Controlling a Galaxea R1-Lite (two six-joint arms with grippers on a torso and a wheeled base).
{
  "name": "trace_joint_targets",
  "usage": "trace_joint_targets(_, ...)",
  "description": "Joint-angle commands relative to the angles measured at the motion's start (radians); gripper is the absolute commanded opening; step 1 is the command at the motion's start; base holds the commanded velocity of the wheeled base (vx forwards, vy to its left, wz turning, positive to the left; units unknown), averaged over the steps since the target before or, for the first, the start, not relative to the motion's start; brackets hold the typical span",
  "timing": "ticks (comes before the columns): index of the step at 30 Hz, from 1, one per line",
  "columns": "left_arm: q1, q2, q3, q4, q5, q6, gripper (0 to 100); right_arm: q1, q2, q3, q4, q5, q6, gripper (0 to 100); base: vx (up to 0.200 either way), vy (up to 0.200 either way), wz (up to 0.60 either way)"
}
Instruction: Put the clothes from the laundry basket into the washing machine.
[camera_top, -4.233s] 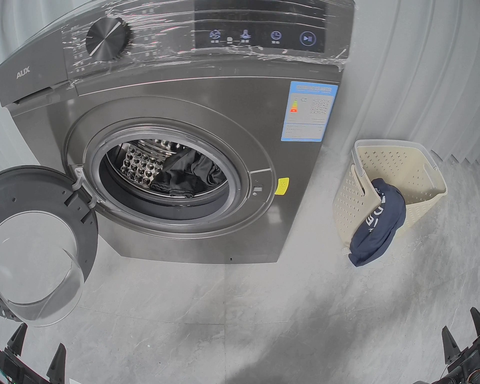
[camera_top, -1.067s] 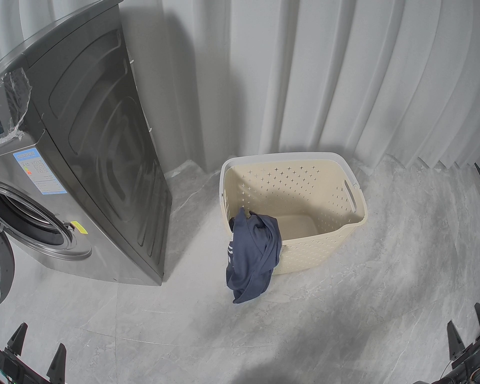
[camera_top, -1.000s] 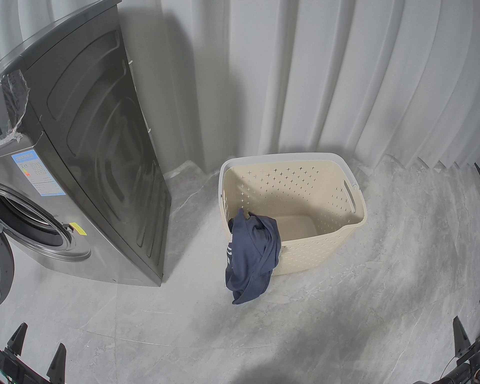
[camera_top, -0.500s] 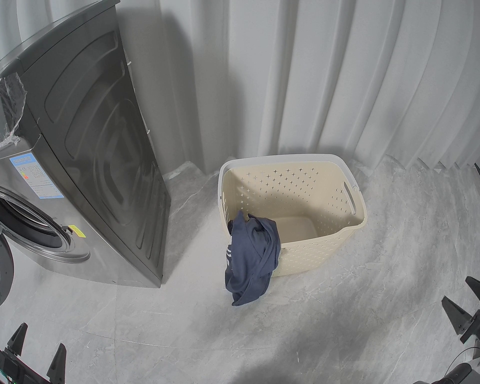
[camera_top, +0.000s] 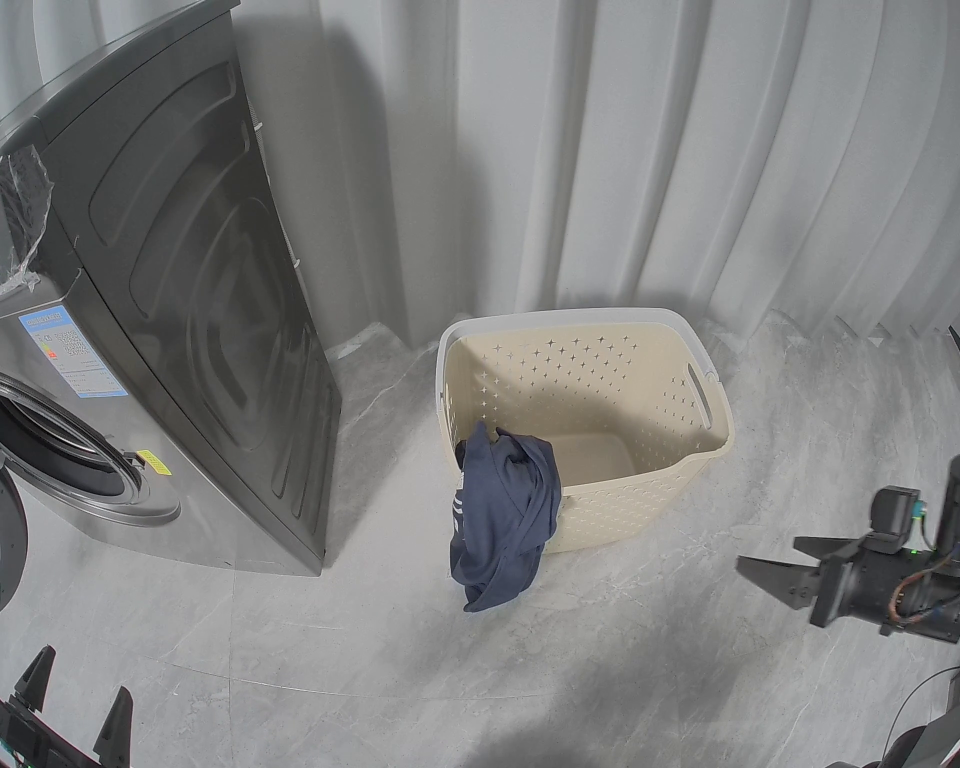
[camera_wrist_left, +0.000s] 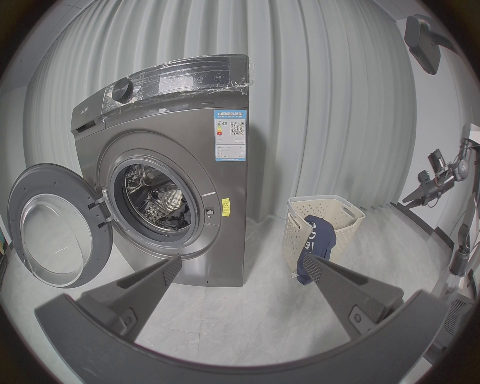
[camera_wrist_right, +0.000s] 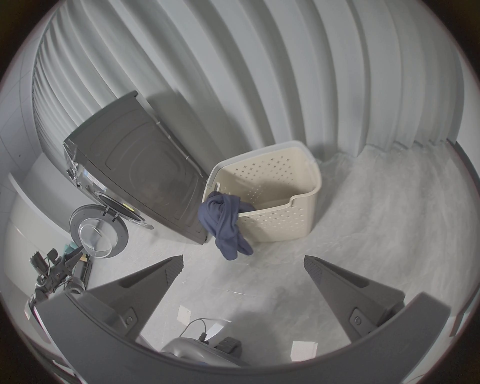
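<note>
Shirt (camera_top: 505, 510) over basket (camera_top: 580, 318) rim, washer (camera_top: 200, 300) partly cut off, curtain (camera_top: 650, 150) behind, left gripper (camera_top: 82, 672) and right gripper (camera_top: 770, 556) wide, empty

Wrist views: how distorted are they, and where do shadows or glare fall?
Left wrist view: fisheye bows the curtain, black corners, glare on film atop the washing machine. Right wrist view: same bowing. Head view: washing machine shadows the curtain.

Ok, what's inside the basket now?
Only a navy garment, draped over the near rim of the basket and hanging mostly outside. The floor that shows inside is bare; the near wall and the garment hide the strip behind them.
</note>
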Motion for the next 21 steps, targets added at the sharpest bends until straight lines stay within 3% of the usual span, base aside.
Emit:
trace_joint_targets(1,0.0,-0.01,0.015,0.0,0.0,-0.004,100,0.226,0.413,-0.159,-0.139,-0.126,0.1,100,0.0,0.0,0.0)
trace_joint_targets(7,0.0,-0.01,0.015,0.0,0.0,-0.004,100,0.235,0.555,-0.27,-0.142,-0.158,0.112,100,0.0,0.0,0.0)
trace_joint_targets(13,0.0,-0.01,0.015,0.0,0.0,-0.002,100,0.241,0.693,-0.386,-0.142,-0.167,0.178,100,0.0,0.0,0.0)
trace_joint_targets(21,0.0,-0.01,0.015,0.0,0.0,-0.001,100,0.23,0.832,-0.52,-0.142,-0.18,0.207,100,0.0,0.0,0.0)
